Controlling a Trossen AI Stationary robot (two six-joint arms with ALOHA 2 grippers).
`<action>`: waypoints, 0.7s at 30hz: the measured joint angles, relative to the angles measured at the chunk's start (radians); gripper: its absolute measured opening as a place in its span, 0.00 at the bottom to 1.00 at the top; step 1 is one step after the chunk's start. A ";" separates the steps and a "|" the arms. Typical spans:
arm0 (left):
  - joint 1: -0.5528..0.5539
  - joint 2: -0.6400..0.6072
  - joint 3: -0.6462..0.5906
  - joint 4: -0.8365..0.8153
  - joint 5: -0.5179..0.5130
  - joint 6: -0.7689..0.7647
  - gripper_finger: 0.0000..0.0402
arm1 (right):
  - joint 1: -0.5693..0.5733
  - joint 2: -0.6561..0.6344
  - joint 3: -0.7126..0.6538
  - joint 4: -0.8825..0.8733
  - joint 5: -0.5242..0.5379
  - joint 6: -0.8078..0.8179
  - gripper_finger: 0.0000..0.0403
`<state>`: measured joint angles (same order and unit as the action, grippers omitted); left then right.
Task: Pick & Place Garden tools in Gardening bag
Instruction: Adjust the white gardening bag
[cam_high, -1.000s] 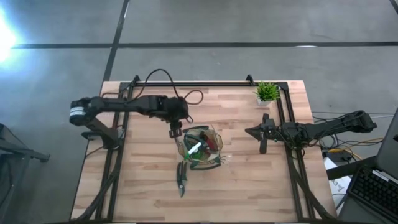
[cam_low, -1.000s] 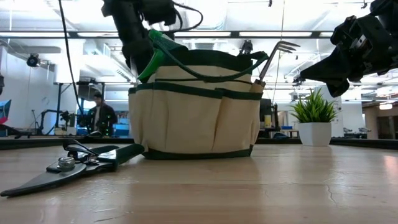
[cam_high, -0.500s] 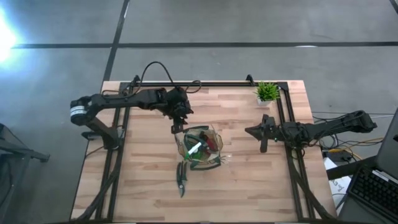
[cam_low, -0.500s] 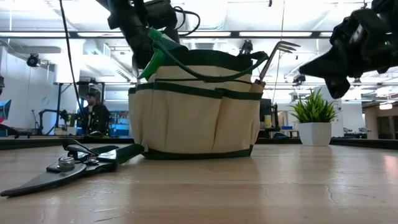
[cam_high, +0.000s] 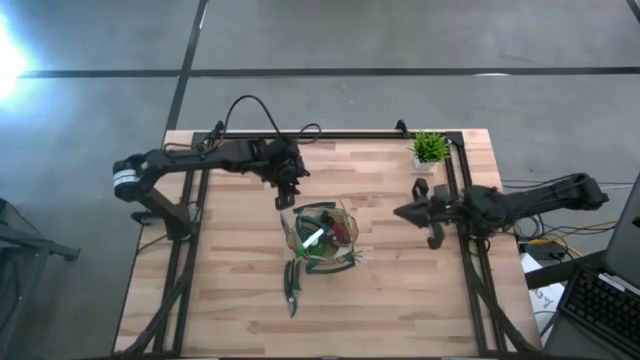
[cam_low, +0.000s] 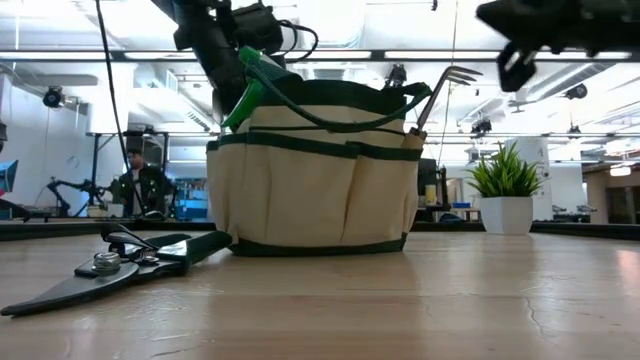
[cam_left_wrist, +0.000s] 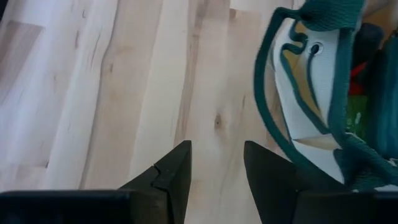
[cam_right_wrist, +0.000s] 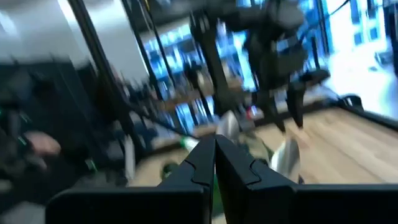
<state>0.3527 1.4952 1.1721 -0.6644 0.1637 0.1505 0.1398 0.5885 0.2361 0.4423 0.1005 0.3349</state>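
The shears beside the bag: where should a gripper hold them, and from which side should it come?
Probably from straight above, closing across the middle near the pivot. The shears lie flat on the table, apart from the bag, blades pointing away from it, so that narrow part looks free on both sides.

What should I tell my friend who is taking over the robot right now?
Left gripper: open and empty, hovering just beyond the gardening bag.
Right gripper: fingers shut, empty, rising near the table's right side.
Done: the green spray bottle and the rake stick up out of the bag, and a red-and-black piece lies inside.
Left: the black pruning shears lie on the table beside the bag; they go in next. The trowel cannot be made out.
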 joint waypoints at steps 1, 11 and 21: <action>0.004 0.000 0.000 -0.001 0.000 -0.003 0.37 | 0.000 0.040 0.033 -0.029 0.000 -0.001 0.02; 0.012 0.000 0.000 -0.001 0.084 -0.019 0.37 | 0.040 0.484 0.370 -0.150 -0.256 -0.017 0.02; 0.012 0.001 -0.018 0.012 0.101 -0.020 0.37 | 0.151 0.842 0.631 -0.273 -0.311 0.002 0.02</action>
<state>0.3649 1.4960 1.1545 -0.6526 0.2651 0.1310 0.2904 1.4307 0.8666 0.1697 -0.2107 0.3366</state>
